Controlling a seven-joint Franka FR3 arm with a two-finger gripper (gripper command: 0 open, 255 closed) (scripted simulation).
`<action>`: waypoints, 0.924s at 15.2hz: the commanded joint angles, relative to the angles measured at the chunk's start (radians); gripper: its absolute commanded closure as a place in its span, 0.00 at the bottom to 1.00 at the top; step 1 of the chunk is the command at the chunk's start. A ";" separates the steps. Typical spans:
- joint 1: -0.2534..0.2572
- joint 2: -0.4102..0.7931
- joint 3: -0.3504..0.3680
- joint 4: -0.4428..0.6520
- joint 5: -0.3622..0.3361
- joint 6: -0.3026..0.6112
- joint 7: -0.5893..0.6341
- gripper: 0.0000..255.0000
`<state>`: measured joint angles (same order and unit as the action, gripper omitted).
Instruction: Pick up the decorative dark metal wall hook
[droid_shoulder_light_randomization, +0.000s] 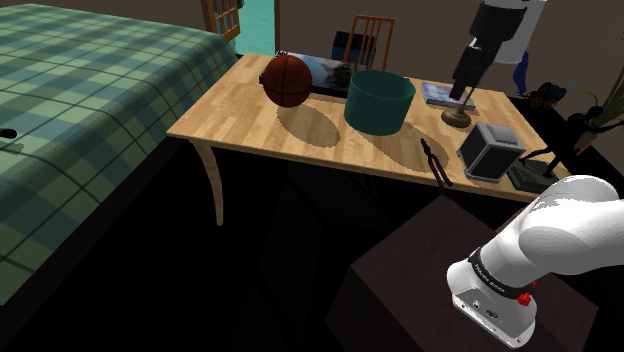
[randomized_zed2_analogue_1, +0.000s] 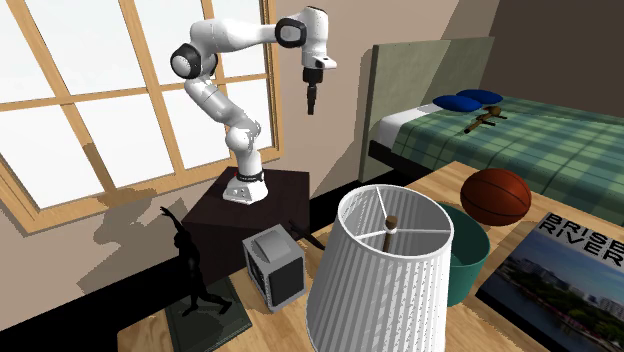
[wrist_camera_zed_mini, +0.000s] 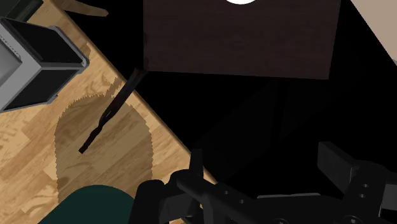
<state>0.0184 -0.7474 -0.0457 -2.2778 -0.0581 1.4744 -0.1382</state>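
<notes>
Shoulder view: you see the hook (droid_shoulder_light_randomization: 434, 162) lying flat on the tabletop (droid_shoulder_light_randomization: 250, 120). It is by the near edge, between the green tub (droid_shoulder_light_randomization: 379, 102) and the grey box (droid_shoulder_light_randomization: 490, 150). Second exterior view: the arm (randomized_zed2_analogue_1: 215, 50) holds the jaws high up, pointing down. Wrist view: the jaws stand wide apart and hold nothing. The hook (wrist_camera_zed_mini: 108, 118) lies at the tabletop's edge, well apart from them.
</notes>
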 joint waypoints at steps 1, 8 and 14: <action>0.000 0.000 0.000 0.000 0.000 0.000 0.000 0.00; -0.071 0.064 -0.106 -0.127 -0.025 0.209 0.006 0.00; -0.128 0.164 -0.201 -0.199 -0.034 0.395 0.003 0.00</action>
<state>-0.0994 -0.5942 -0.2318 -2.4599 -0.0910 1.8372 -0.1361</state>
